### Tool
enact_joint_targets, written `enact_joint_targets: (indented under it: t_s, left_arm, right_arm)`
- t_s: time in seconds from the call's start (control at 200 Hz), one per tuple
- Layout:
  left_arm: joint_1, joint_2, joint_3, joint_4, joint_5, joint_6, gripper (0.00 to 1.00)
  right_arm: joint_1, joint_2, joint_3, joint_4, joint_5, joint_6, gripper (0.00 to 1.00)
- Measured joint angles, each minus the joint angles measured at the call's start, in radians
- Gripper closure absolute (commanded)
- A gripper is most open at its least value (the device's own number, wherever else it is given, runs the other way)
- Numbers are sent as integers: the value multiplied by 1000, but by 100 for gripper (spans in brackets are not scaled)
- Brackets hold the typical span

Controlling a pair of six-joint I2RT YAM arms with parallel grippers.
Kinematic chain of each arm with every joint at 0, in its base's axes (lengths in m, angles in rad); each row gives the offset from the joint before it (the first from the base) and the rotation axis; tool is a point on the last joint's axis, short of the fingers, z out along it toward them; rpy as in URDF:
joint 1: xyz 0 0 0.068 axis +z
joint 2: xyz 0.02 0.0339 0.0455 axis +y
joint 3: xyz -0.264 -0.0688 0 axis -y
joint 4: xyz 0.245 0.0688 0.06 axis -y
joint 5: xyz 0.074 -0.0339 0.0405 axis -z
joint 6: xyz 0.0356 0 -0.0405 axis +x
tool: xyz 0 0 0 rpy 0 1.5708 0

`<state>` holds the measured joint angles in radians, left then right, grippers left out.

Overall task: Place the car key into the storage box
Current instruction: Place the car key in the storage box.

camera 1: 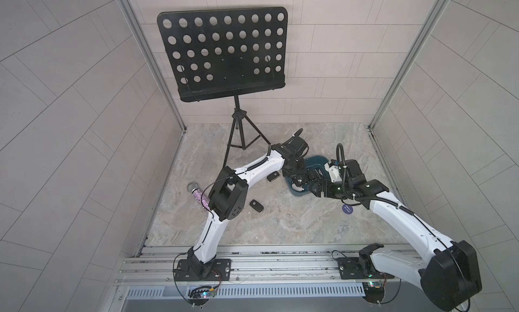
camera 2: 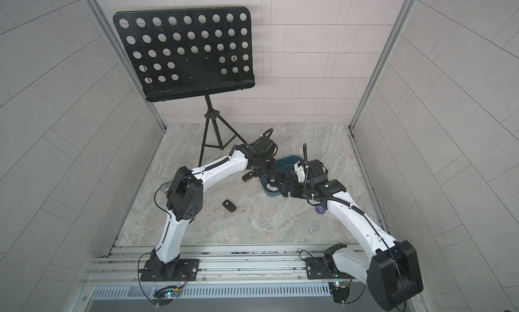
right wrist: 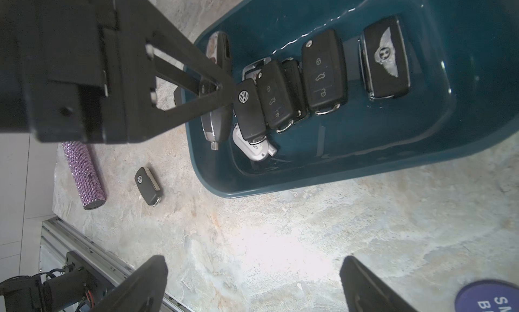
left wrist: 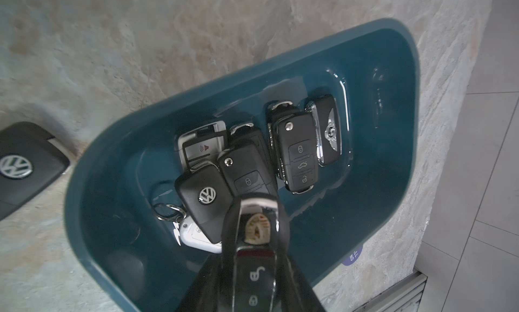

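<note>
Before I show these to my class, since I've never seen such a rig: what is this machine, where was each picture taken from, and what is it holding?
It is a robot with two arms, a left arm and a right arm, bolted to a rail at the table's edge. Two pictures look down on the whole scene from overhead; the other two come from a camera on each wrist. The left fingers are shut on a black car key, held over the teal storage box, which already holds several other keys. The right fingers stand open and empty near the box. On the table lie one key fob beside the box, a second fob nearer the rail, a glittery microphone and a purple sticker; a black music stand stands behind.
</note>
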<state>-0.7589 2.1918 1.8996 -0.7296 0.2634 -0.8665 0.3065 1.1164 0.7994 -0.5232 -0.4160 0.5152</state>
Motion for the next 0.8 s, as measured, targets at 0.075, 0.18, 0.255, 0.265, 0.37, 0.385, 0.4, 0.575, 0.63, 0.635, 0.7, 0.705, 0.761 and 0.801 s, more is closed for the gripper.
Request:
enact_joint_targets:
  t_s: [0.075,0.18,0.255,0.265,0.37,0.385,0.4,0.575,0.63,0.635,0.7,0.705,0.761,0.801]
  left_arm:
    - [-5,20,1,0,-2,-16,71]
    - [-13,48,7,-5,-10,-36,71]
    - [-16,66,20,-13,-23,-45,70]
    - [-16,69,23,-15,-24,-47,70]
    - [-23,88,41,-29,-34,-54,69]
    - [-24,90,43,-31,-35,-55,69]
    - [-25,92,46,-32,-35,-55,69]
    - [-34,100,63,-39,-38,-59,63]
    - [-35,100,64,-39,-38,-61,57]
    - [-35,100,64,-39,-38,-60,57]
    - [-36,101,68,-41,-37,-61,51]
    - [-36,101,68,-42,-37,-60,51]
    - [-36,102,73,-45,-39,-55,46]
    - [-36,102,78,-46,-40,-56,44]
  right_arm:
    - [0,-2,-3,0,2,3,0]
    - [-1,-2,-3,3,2,6,0]
    - [-4,-2,-3,3,2,8,0]
    - [-5,-2,-3,3,2,8,0]
    - [-11,-6,-5,3,5,10,0]
    - [-11,-7,-5,3,5,10,0]
    - [-12,-9,-6,3,6,10,0]
    - [-15,-14,-8,3,6,13,0]
    - [-16,-14,-8,3,6,13,0]
    - [-16,-14,-8,3,6,13,0]
    - [-18,-14,-8,3,6,13,0]
    - [-18,-14,-8,3,6,13,0]
    - [-18,-14,-8,3,6,13,0]
    - [-18,-14,-8,3,6,13,0]
